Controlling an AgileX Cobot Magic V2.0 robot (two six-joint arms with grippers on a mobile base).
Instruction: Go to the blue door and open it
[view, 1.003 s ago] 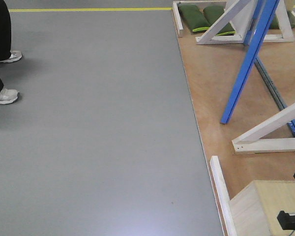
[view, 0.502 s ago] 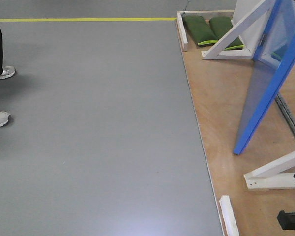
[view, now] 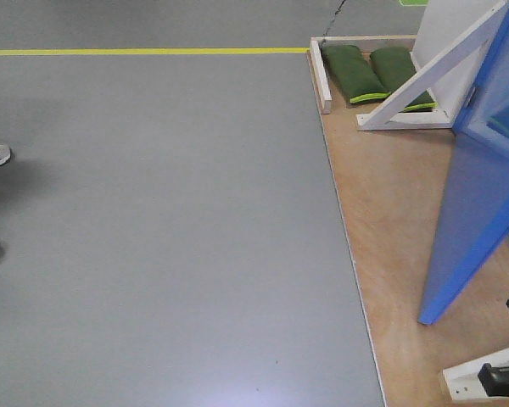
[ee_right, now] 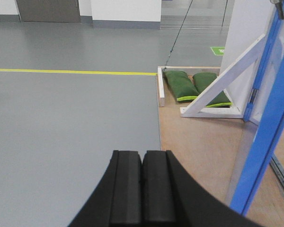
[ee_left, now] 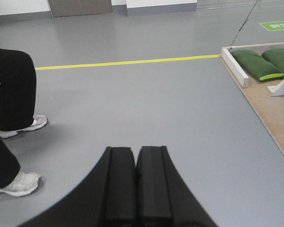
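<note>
Grey floor (view: 170,212); plywood platform (view: 390,220), glossy bright-blue door panel (view: 483,195) upright near its left edge. Black left gripper (ee_left: 135,189), black right gripper (ee_right: 142,189): pads together, empty. Advised: slow, square approach to door.

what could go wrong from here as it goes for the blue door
1. The blue door stands angled, close on the right. The right gripper, which is shut, could clip its edge.
2. A person's shoes are near on the left, so swinging that way risks contact.
3. The base might catch on the edge of the plywood platform.
</note>
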